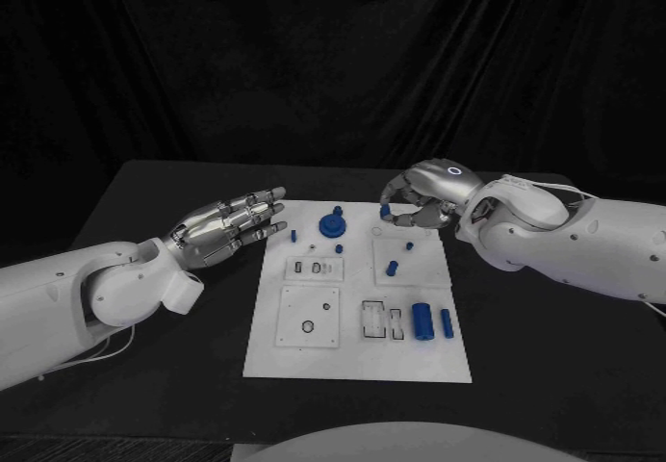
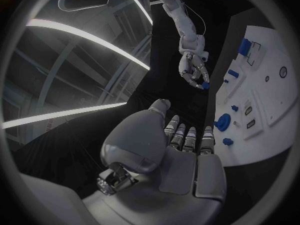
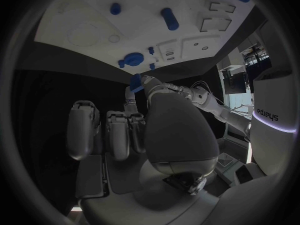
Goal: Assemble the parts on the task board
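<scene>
The white task board (image 1: pixel 358 356) lies in the middle of the black table. On its far end stands a round blue part (image 1: pixel 333 225) with small blue pegs (image 1: pixel 393 269) near it. Two blue cylinders (image 1: pixel 422 319) lie side by side at its right. My right hand (image 1: pixel 423 197) hovers over the board's far right corner, fingers curled, pinching a small blue part (image 2: pixel 205 85) at its fingertips; the same part (image 3: pixel 135 81) shows in the right wrist view. My left hand (image 1: pixel 229 227) is held flat beside the board's far left corner, fingers straight, holding nothing.
Empty recesses (image 1: pixel 308 327) mark the board's near half, a round one at the left and a rectangular slot (image 1: pixel 377 320) beside the cylinders. Bare black table (image 1: pixel 555 366) surrounds the board. A dark curtain hangs behind the table.
</scene>
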Controlling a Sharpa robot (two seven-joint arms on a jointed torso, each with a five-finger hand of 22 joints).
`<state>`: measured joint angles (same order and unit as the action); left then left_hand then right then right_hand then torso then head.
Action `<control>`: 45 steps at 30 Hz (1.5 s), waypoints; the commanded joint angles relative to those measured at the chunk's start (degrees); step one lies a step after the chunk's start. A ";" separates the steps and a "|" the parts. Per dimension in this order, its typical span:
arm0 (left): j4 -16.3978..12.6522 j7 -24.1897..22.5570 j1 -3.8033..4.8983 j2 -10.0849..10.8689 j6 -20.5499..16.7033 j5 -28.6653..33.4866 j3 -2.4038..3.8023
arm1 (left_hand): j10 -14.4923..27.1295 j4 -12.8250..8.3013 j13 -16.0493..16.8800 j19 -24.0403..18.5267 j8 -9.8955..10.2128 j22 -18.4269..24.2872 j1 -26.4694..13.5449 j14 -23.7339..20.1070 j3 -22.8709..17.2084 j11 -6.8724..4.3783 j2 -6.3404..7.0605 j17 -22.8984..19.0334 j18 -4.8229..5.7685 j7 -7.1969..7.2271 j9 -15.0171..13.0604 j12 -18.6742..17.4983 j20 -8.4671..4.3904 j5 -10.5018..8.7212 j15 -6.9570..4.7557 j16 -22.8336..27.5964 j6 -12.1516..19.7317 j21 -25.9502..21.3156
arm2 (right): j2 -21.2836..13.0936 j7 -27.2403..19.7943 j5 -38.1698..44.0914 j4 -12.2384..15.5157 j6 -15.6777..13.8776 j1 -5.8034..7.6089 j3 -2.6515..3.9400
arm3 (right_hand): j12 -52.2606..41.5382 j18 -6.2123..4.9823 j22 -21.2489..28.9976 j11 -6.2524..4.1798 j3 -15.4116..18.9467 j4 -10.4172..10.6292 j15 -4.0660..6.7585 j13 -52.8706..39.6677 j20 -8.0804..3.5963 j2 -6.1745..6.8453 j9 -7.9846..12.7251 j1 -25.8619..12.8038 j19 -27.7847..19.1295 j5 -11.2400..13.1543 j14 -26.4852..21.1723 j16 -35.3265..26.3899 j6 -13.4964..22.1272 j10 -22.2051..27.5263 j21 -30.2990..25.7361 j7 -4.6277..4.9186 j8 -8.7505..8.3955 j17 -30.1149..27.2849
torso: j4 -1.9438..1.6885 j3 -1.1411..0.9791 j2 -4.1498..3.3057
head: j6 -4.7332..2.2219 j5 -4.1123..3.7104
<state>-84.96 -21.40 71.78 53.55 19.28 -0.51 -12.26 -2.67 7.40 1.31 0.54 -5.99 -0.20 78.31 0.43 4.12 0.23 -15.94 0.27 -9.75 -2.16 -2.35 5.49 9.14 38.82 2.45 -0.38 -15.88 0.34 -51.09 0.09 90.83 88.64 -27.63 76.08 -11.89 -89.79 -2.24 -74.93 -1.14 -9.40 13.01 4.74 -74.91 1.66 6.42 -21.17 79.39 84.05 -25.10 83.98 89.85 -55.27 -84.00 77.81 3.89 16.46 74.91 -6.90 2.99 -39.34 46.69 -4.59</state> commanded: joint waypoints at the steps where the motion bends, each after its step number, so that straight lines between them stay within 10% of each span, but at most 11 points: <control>1: -0.30 -0.22 -0.07 0.19 0.46 0.09 0.06 | -0.15 0.05 0.09 0.09 -0.29 -0.09 -0.41 0.20 -0.31 0.44 0.09 0.08 -0.58 -0.38 -0.09 0.38 0.35 0.29 0.34 -0.29 -0.12 -0.02 | 2.09 3.20 0.77 0.58 2.76 -1.10 -0.01 | -0.21 -0.67 -11.11 0.43 0.04 -0.29 -0.59 -15.09 0.46 -0.18 -0.10 0.47 0.07 -0.41 6.02 0.15 -0.38 -6.00 -0.32 0.22 0.16 15.09 | -0.07 0.02 0.01 | -0.09 0.15; 11: -0.77 -0.17 -0.07 0.35 0.25 0.09 0.06 | -0.16 -0.01 0.08 -0.01 -0.33 -0.04 -0.43 0.19 -0.37 0.50 0.14 0.08 -0.57 -0.44 -0.09 0.39 0.35 0.31 0.35 -0.28 -0.14 -0.07 | 8.14 5.39 5.18 -1.73 4.75 -4.64 -0.01 | -0.21 -0.34 -11.59 1.28 -0.08 -0.60 -1.27 -15.09 0.94 -0.03 -0.14 -0.06 0.85 -0.90 6.02 0.15 -0.43 -6.00 1.08 0.67 0.05 15.09 | -0.41 0.12 0.11 | 0.18 0.47; 15: -0.81 -0.12 -0.07 0.22 0.30 0.09 0.06 | -0.15 -0.02 0.08 0.02 -0.33 -0.06 -0.44 0.20 -0.38 0.51 0.14 0.08 -0.57 -0.45 -0.09 0.38 0.35 0.31 0.35 -0.29 -0.13 -0.06 | 9.88 5.83 5.65 -2.95 5.39 -5.46 -0.01 | -0.21 -0.37 -11.56 1.45 -0.05 -0.62 -1.39 -15.09 1.05 0.01 -0.12 -0.31 0.82 -0.66 6.02 0.15 -0.36 -6.00 0.97 0.77 -0.04 15.09 | 0.05 0.00 -0.06 | 0.14 0.99; 45: -0.08 -0.17 -0.08 -0.54 1.06 0.08 0.06 | -0.13 -0.07 0.06 0.04 -0.33 -0.07 -0.50 0.19 -0.45 0.56 0.17 0.08 -0.57 -0.51 -0.08 0.35 0.40 0.29 0.38 -0.28 -0.04 -0.05 | 14.27 6.48 5.95 -6.36 9.29 -7.36 -0.01 | -0.21 -0.60 -11.26 1.82 0.10 -0.62 -1.75 -15.09 1.42 0.08 -0.05 -1.36 0.42 0.25 6.02 0.15 -0.13 -6.00 0.00 1.08 -0.36 15.09 | -0.07 -0.04 -0.06 | 0.64 0.82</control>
<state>-84.97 -21.04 71.76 53.07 19.47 -0.52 -12.26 -2.87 7.35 1.30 0.54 -5.99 -0.19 78.31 0.43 4.07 0.42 -15.94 0.27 -9.75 -2.36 -2.35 5.70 9.14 38.82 2.45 -0.38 -16.08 0.34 -36.85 5.24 96.26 82.52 -20.04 69.08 -11.77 -89.79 -2.24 -74.91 0.34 -9.41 12.55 3.42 -74.94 2.78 6.41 -21.22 78.30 83.94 -25.03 84.09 89.85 -55.25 -84.02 78.07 4.71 16.12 74.91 -6.98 2.95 -39.42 47.34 -3.78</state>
